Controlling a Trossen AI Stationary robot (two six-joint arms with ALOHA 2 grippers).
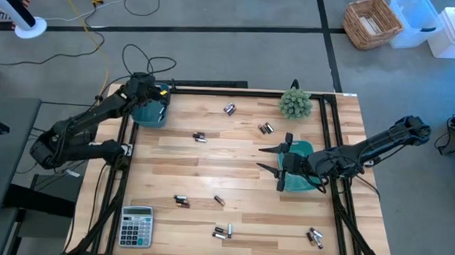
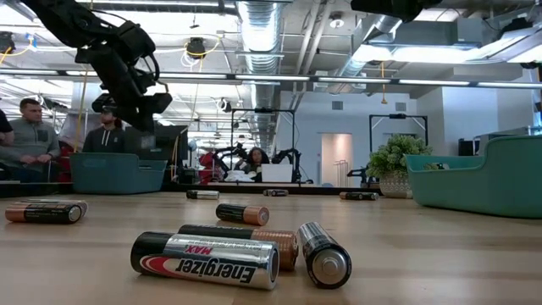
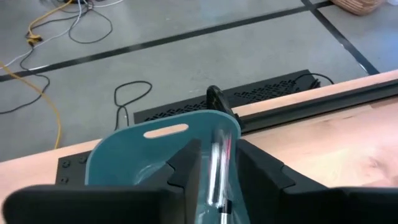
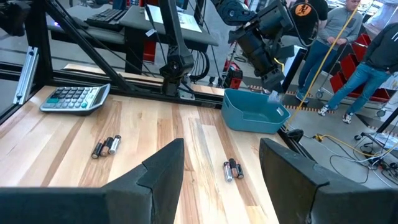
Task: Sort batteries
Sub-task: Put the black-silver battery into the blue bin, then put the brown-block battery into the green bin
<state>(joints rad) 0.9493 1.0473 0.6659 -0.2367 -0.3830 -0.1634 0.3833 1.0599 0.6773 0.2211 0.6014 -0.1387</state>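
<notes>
Apparently left claw (image 3: 214, 171) releases a battery (image 3: 217, 165) over teal bin (image 3: 118, 152).

A: Grey calculator (image 1: 136, 226) with white keys sits at the near left corner of the light wooden table (image 1: 241, 159), and a small green potted plant (image 1: 295, 104) stands at the far right

B: Two teal bins too: one teal bin (image 1: 150, 110) at the far left corner, another teal bin (image 1: 301, 171) on the right edge

A: Off the table, a wicker basket (image 1: 373, 22) rests on the grey floor beside white containers (image 1: 439, 27), and a yellow cable (image 1: 90, 18) trails across

B: In the low view, people (image 2: 32, 134) are in the room behind
</notes>
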